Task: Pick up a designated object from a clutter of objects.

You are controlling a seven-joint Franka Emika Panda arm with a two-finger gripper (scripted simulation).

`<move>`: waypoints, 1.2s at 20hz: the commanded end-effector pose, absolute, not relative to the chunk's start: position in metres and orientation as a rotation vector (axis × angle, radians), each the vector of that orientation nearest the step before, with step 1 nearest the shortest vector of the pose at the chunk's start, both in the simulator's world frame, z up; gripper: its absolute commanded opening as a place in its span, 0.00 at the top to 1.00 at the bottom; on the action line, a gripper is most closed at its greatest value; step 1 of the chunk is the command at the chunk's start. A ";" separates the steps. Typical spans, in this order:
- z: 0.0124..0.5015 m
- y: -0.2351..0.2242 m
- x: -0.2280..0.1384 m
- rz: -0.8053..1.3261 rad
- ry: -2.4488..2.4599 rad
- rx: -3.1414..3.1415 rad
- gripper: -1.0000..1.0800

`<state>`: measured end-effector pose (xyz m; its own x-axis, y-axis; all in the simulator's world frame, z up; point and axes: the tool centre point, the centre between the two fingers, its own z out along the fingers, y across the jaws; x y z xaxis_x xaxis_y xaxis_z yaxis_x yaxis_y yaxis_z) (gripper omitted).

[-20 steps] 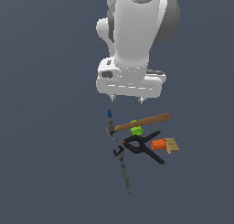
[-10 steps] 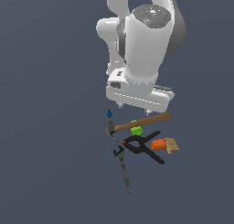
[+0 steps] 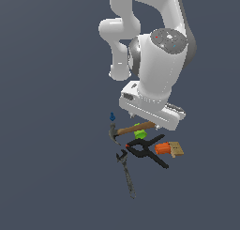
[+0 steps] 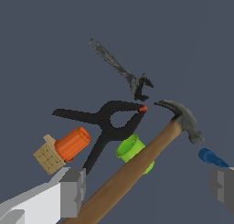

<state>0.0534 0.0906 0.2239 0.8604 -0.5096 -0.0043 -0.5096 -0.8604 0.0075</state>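
Observation:
The designated object is a bright orange stubby chunk (image 3: 162, 148), lying against the tan block (image 3: 176, 149) at the pile's exterior-view right side. In the wrist view the orange chunk (image 4: 72, 143) touches the tan block (image 4: 47, 155) beside the black clamp (image 4: 107, 125). My gripper (image 4: 146, 191) is open and empty, with one finger (image 4: 71, 191) near the orange chunk and the other by the blue bit (image 4: 211, 157). In the exterior view the gripper (image 3: 146, 122) hovers just above the hammer (image 3: 136, 128) and green piece (image 3: 140, 133).
The wooden-handled hammer (image 4: 137, 168) runs between my fingers, over the green piece (image 4: 130, 147). The black clamp (image 3: 147, 151) lies next to the orange chunk. The grey wrench (image 3: 126, 170) (image 4: 119, 72) lies beyond the pile. The blue bit (image 3: 112, 116) sits by the hammer head.
The arm has come down toward the pile and swung to the exterior view's right, the hand now tilted. The objects have not moved.

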 end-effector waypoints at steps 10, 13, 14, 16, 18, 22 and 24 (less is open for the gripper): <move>0.183 0.125 0.069 -0.005 -1.191 2.902 0.04; 0.172 0.134 0.072 -0.004 -1.282 2.864 0.04; 0.168 0.137 0.073 -0.004 -1.312 2.850 0.04; 0.161 0.144 0.075 -0.004 -1.372 2.822 0.04; 0.153 0.150 0.077 -0.003 -1.431 2.793 0.04; 0.138 0.162 0.079 -0.002 -1.548 2.731 0.04; 0.130 0.168 0.080 -0.002 -1.606 2.698 0.04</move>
<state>0.0794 0.1635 0.1360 0.5057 -0.8627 -0.0001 -0.8627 -0.5057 0.0032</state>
